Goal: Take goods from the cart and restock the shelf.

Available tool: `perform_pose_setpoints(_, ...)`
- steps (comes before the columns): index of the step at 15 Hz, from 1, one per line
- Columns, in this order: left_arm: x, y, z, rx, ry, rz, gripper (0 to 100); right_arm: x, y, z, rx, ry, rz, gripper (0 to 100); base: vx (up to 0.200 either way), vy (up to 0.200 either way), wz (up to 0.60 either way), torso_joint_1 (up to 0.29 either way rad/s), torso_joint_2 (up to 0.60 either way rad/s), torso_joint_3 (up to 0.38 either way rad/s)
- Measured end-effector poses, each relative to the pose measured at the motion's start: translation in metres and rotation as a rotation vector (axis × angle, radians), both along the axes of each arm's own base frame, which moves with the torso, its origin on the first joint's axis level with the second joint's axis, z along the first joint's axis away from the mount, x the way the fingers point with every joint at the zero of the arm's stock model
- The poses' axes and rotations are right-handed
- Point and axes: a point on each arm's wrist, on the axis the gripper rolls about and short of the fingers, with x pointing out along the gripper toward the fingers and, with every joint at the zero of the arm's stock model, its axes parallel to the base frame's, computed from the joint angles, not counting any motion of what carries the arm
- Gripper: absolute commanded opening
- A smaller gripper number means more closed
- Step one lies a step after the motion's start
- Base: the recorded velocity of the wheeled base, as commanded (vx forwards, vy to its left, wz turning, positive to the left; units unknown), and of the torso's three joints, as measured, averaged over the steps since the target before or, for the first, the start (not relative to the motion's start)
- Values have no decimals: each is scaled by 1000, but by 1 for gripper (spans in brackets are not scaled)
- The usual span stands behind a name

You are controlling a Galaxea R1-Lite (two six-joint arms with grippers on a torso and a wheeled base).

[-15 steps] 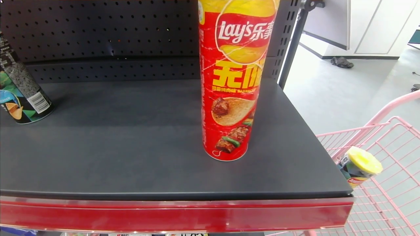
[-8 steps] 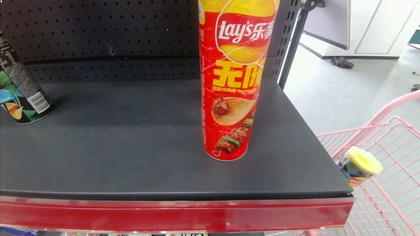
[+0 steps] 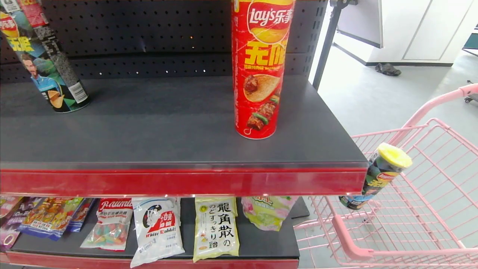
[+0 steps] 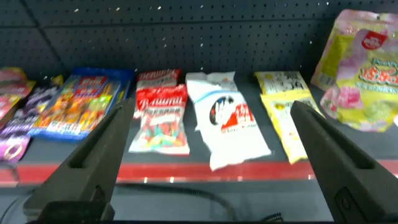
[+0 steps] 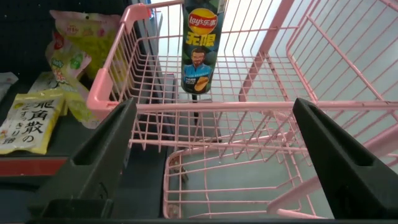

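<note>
The camera drew back; left claw (image 4: 211, 109) and right claw (image 5: 212, 109) gape empty, and the right should straddle mid-body the yellow-lidded dark chip tube (image 5: 200, 46) inside the pink wire cart (image 5: 205, 107).

Right gripper (image 5: 214, 107) spread wide, dark fingers (image 5: 93, 168) flanking the pink cart (image 5: 186, 107). Straight ahead between the fingertips, beyond the near rim: chip can (image 5: 200, 50), dark-labelled, standing near upright inside the wire basket. Outside one finger, toward the shelf: yellow-green snack bag (image 5: 78, 43) farther off, pale yellow bag (image 5: 28, 121) nearer, lying just behind the red shelf edge (image 5: 31, 166).
</note>
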Motion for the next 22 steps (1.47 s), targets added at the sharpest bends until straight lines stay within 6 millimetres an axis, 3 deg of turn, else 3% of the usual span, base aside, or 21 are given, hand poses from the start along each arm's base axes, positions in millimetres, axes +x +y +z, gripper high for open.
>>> perform_pose_setpoints(8,0,0,0,1,0,0,100,0,0,1,-7,-9,3,100,0,0,0,0,0,0)
perform_pose_setpoints(10,0,0,0,2,0,-1,100,-4,0,14,-26,-60,1,100,0,0,0,0,0,0)
perform_pose_setpoints(12,0,0,0,3,0,-1,100,-12,-1,54,-28,-159,19,100,0,0,0,0,0,0)
perform_pose_setpoints(14,0,0,0,3,-1,-1,100,-21,-3,122,-25,-273,63,100,0,0,0,0,0,0)
perform_pose_setpoints(15,0,0,0,3,-2,-2,100,-14,-3,159,-23,-288,86,100,0,0,0,0,0,0)
perform_pose_setpoints(20,0,0,0,2,-2,-3,100,84,7,286,17,-266,151,100,0,0,0,0,0,0)
perform_pose_setpoints(22,0,0,0,2,-2,-3,100,121,-1,309,-12,-266,163,100,0,0,0,0,0,0)
